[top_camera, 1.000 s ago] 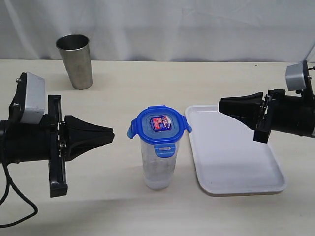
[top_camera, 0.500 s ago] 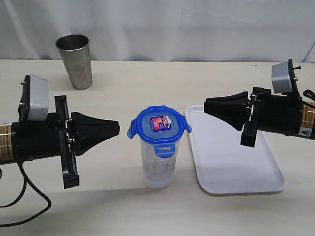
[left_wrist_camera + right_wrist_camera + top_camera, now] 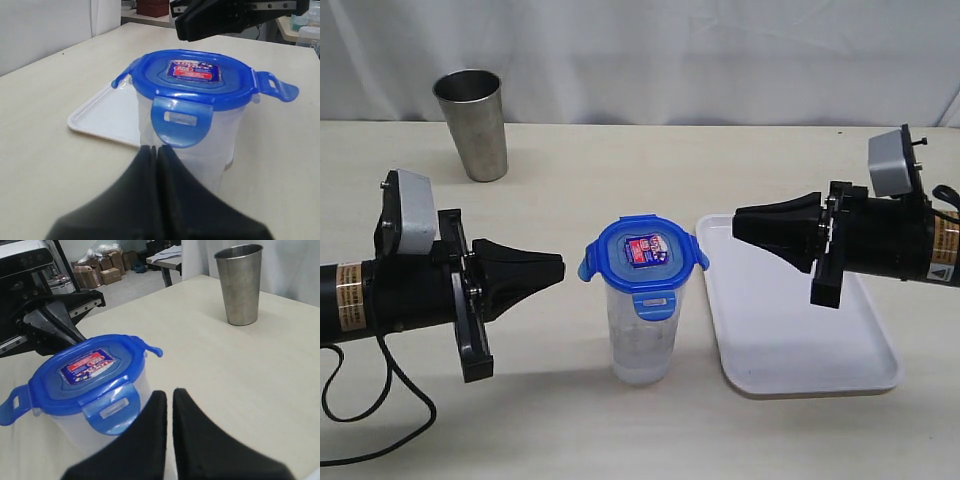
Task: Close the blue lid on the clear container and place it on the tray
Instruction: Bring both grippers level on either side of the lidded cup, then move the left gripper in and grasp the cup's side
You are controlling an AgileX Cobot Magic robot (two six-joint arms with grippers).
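The clear container (image 3: 641, 335) stands upright on the table between the two arms, beside the tray. The blue lid (image 3: 643, 254) rests on its mouth, sticker up, with side flaps sticking outward and the front flap hanging down. The white tray (image 3: 800, 320) lies just right of the container. My left gripper (image 3: 560, 266) is shut and empty, its tip a short gap left of the lid. My right gripper (image 3: 737, 224) is shut and empty, hovering above the tray's left part, right of the lid. The lid (image 3: 197, 80) (image 3: 82, 371) and container (image 3: 225, 127) (image 3: 82, 427) show in both wrist views.
A grey steel tumbler (image 3: 472, 123) stands at the back left of the table, also seen from the right wrist as the tumbler (image 3: 240, 284). A white curtain backs the table. A black cable (image 3: 360, 425) loops under the left arm.
The left arm has moved right and lower, its tip closer to the lid. The right arm has moved left toward the container. Lid and container have not moved.
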